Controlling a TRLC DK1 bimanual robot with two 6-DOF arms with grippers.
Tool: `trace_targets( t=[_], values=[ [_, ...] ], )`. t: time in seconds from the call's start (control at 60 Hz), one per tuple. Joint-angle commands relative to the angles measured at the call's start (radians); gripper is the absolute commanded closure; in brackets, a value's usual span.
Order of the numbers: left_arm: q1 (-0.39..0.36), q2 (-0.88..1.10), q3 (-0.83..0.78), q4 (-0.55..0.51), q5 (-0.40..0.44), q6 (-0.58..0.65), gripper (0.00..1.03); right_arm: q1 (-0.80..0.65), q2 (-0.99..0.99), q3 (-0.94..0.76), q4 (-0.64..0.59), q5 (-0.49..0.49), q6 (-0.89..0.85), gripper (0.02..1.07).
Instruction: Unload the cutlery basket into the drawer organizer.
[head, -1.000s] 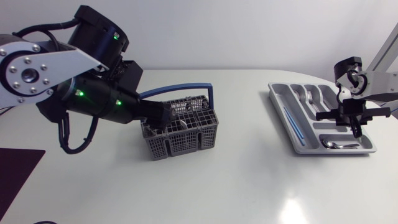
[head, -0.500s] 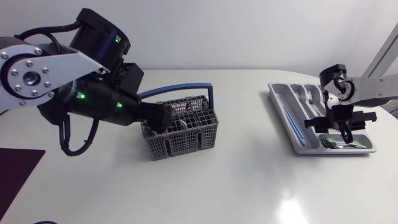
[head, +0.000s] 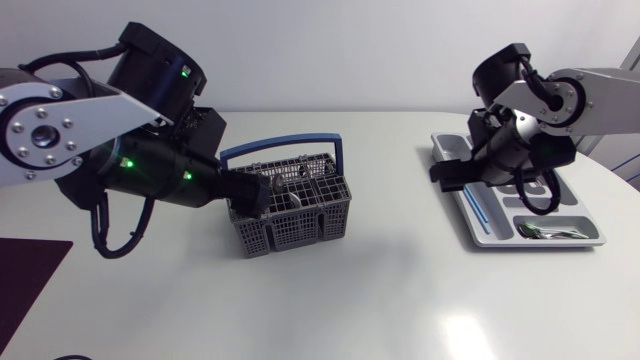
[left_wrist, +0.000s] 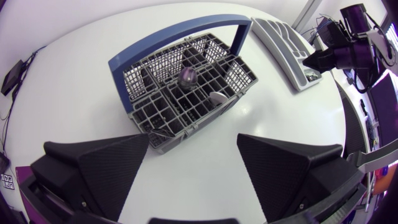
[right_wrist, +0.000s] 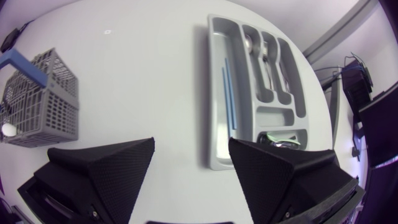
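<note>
The grey cutlery basket (head: 292, 208) with its blue handle (head: 285, 149) stands left of the table's middle. In the left wrist view the basket (left_wrist: 186, 87) holds two spoons. My left gripper (head: 256, 194) is at the basket's left wall, open, nothing between its fingers (left_wrist: 99, 168). The grey drawer organizer (head: 452, 165) lies at the right. It holds a blue piece (right_wrist: 228, 87), cutlery in its long slots (right_wrist: 267, 53) and a spoon (head: 550, 232) in its near compartment. My right gripper (head: 497, 180) hangs open above the organizer's left side, empty.
A dark mat (head: 25, 280) lies at the table's near left corner. Bare white tabletop (head: 400, 260) stretches between the basket and the organizer and along the front. My left arm (head: 130, 150) looms over the table's left part.
My right gripper has opened over the organizer's near compartment, then risen and swung left over the organizer's left side. My left arm has barely shifted.
</note>
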Motion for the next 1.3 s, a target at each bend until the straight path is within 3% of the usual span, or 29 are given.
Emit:
trace_targets(
  t=[0.0,0.367,0.7,0.833,1.0,1.283],
  values=[
    [0.004,-0.025,-0.028,0.005,-0.015,-0.004,0.04,0.077,-0.019,0.039,-0.026,-0.026,0.047,0.2],
    [0.029,-0.034,-0.043,-0.009,-0.024,-0.074,0.04,0.261,-0.028,0.13,-0.048,-0.201,0.053,0.18],
    [0.023,-0.044,-0.065,0.007,-0.027,-0.1,0.04,0.335,-0.019,0.145,-0.037,-0.256,0.045,0.18],
    [-0.02,-0.041,-0.059,0.034,-0.067,-0.055,0.04,0.338,-0.022,0.135,-0.035,-0.284,0.045,0.18],
    [-0.01,-0.002,-0.017,0.06,-0.073,-0.04,0.04,0.338,-0.028,0.101,-0.023,-0.291,0.045,0.18],
    [-0.054,0.099,0.105,-0.03,-0.058,-0.262,0.04,0.324,-0.045,0.069,-0.02,-0.307,0.059,0.17]
  ],
)
